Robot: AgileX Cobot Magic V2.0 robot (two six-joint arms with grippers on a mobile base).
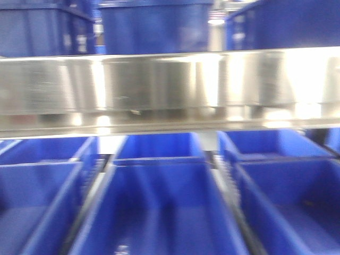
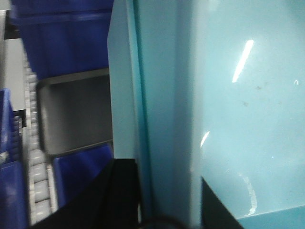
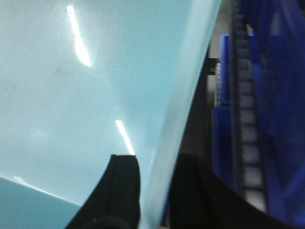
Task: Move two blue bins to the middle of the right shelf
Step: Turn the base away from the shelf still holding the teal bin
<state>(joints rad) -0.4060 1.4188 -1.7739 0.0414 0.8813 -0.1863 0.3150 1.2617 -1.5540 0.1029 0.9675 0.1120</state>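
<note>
A pale turquoise bin (image 2: 238, 119) fills the left wrist view. My left gripper (image 2: 164, 174) is shut on its left side wall, with one black finger (image 2: 124, 191) outside and the other inside. In the right wrist view the same pale turquoise plastic (image 3: 71, 95) fills the left, and my right gripper (image 3: 156, 162) is shut on its thin right rim, one finger (image 3: 123, 186) inside and one outside. I cannot tell whether this is one bin or two nested. The right shelf's shiny steel rail (image 1: 170, 87) crosses the front view. No gripper or turquoise bin shows there.
Dark royal-blue crates (image 1: 159, 212) stand in rows below the rail, with more (image 1: 154, 24) on the tier above. Roller tracks (image 2: 35, 157) (image 3: 248, 143) run beside the held bin. A grey tray (image 2: 76, 112) and dark blue crates (image 2: 66, 43) lie to its left, and dark blue crates (image 3: 281, 95) lie to its right.
</note>
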